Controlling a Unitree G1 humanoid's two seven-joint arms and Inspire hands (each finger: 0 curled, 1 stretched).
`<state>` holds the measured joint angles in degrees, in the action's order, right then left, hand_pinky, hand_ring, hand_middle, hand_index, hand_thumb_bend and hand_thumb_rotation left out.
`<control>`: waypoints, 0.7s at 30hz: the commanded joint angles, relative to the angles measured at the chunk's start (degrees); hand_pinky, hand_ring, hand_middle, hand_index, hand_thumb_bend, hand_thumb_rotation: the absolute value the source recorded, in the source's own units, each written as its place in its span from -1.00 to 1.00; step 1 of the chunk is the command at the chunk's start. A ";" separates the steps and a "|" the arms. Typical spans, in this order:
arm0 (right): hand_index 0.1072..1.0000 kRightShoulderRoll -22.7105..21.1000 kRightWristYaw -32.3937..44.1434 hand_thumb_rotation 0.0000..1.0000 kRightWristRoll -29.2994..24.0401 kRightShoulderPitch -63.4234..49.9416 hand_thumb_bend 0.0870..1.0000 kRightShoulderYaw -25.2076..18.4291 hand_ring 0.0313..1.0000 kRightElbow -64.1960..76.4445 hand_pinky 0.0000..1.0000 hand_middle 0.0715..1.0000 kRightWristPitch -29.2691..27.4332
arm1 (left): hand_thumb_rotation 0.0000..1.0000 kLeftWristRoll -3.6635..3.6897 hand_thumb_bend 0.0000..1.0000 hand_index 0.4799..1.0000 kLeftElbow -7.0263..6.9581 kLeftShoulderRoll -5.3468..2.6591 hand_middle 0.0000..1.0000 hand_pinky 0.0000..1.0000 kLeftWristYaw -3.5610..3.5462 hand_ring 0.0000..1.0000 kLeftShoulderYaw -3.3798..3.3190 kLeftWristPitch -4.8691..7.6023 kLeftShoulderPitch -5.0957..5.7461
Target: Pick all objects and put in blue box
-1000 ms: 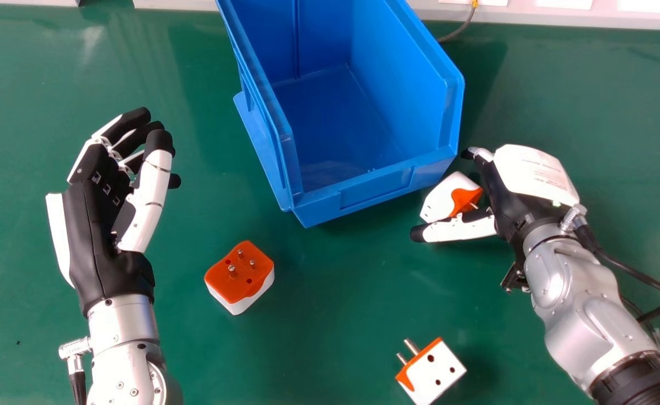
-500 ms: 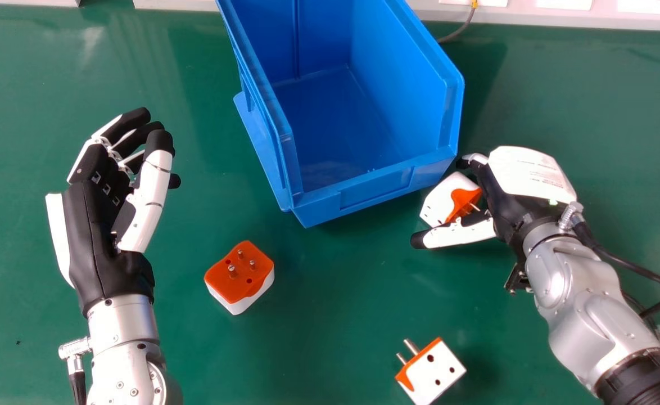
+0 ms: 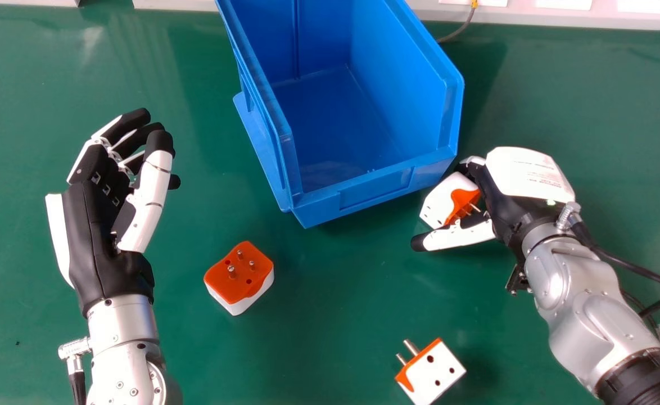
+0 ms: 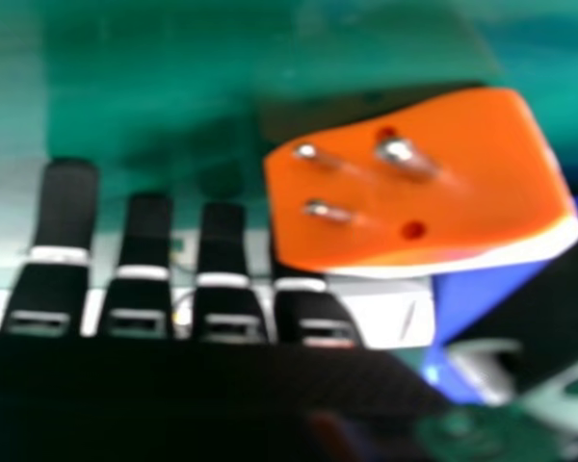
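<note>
My right hand [image 3: 504, 197] is beside the box's front right corner, its fingers relaxed and its thumb on the near side of an orange and white plug adapter [image 3: 443, 198]. In the right hand view that adapter [image 4: 414, 183] shows its pins between the straight fingers of my right hand [image 4: 222, 303] and the thumb. A second adapter [image 3: 240, 275] lies pins up left of centre; a third [image 3: 434, 371] lies near the bottom edge with its pins sideways. The blue box [image 3: 364, 194] has nothing visible inside. My left hand [image 3: 96, 242] stays open at the left.
A green table [image 3: 319, 315] carries everything. A pale ledge [image 3: 532, 17] runs along its far edge, with a grey cable [image 3: 458, 32] behind the box's right side. Another black cable [image 3: 639, 274] loops beside my right forearm.
My right hand has shifted slightly toward the near side and left, around the adapter by the box. The left hand and the other adapters have not moved.
</note>
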<state>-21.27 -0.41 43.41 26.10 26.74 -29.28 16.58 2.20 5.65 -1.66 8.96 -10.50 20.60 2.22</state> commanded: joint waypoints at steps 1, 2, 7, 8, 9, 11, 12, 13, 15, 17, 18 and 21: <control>0.56 0.78 2.69 0.24 -0.22 -2.69 0.88 2.05 0.56 -1.57 0.46 0.62 -1.00 | -0.10 -0.27 0.23 -0.24 -1.55 0.07 0.37 -0.02 -0.01 0.25 0.06 0.46 0.16; 0.54 0.77 2.53 0.23 0.05 -2.76 0.87 2.21 0.55 -1.57 0.45 0.60 -0.97 | -0.09 -0.45 0.24 -0.24 -1.61 0.12 0.37 -0.02 0.07 0.25 0.08 0.41 0.18; 0.53 0.70 1.07 0.21 2.74 -3.10 0.87 3.63 0.52 -1.55 0.43 0.58 -0.58 | -0.08 -0.32 0.26 -0.25 -2.00 0.16 0.37 -0.02 -0.10 0.25 0.10 -0.08 0.33; 0.53 0.72 0.39 0.21 3.41 -3.21 0.87 3.95 0.52 -1.64 0.43 0.58 -0.58 | -0.08 -0.38 0.26 -0.25 -1.95 0.19 0.37 -0.02 -0.07 0.25 0.08 -0.07 0.32; 0.53 0.78 -0.29 0.21 3.98 -3.32 0.87 4.20 0.52 -1.79 0.43 0.58 -0.61 | -0.08 -0.50 0.26 -0.25 -1.89 0.23 0.37 -0.02 -0.04 0.25 0.07 0.01 0.33; 0.52 0.82 -1.37 0.20 5.22 -3.38 0.86 4.88 0.49 -2.26 0.41 0.56 -0.57 | -0.08 -0.63 0.26 -0.25 -1.85 0.19 0.37 -0.02 0.05 0.24 0.09 0.13 0.31; 0.52 0.87 -1.82 0.20 5.80 -3.33 0.86 5.22 0.49 -2.55 0.41 0.56 -0.42 | -0.08 -0.64 0.26 -0.25 -1.90 0.17 0.37 -0.02 0.05 0.24 0.11 0.10 0.33; 0.52 0.93 -2.44 0.20 6.29 -3.36 0.86 5.43 0.49 -2.76 0.41 0.56 -0.40 | -0.08 -0.64 0.26 -0.25 -1.91 0.17 0.37 -0.02 0.06 0.24 0.12 0.07 0.34; 0.50 1.02 -3.13 0.19 7.07 -3.46 0.85 5.71 0.44 -2.83 0.35 0.52 -0.12 | -0.07 -0.70 0.27 -0.25 -2.01 0.10 0.37 -0.03 0.19 0.24 0.12 -0.08 0.38; 0.48 1.15 -4.26 0.19 7.42 -3.56 0.84 5.76 0.39 -3.00 0.30 0.48 -0.31 | -0.07 -0.62 0.27 -0.25 -1.99 0.03 0.37 -0.02 0.22 0.24 0.10 0.02 0.37; 0.48 1.27 -4.97 0.19 7.33 -3.64 0.84 5.65 0.39 -3.13 0.30 0.48 -0.55 | -0.07 -0.47 0.27 -0.25 -1.92 0.05 0.37 -0.02 0.10 0.24 0.09 0.12 0.37; 0.45 1.39 -8.06 0.17 6.56 -4.07 0.82 5.13 0.32 -3.52 0.24 0.43 -2.49 | -0.06 -0.48 0.27 -0.25 -1.71 0.14 0.36 -0.02 0.08 0.24 0.03 0.25 0.31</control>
<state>-20.92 -8.71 50.17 24.78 30.38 -31.46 15.80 2.19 5.11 -1.65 8.96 -10.54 20.42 2.41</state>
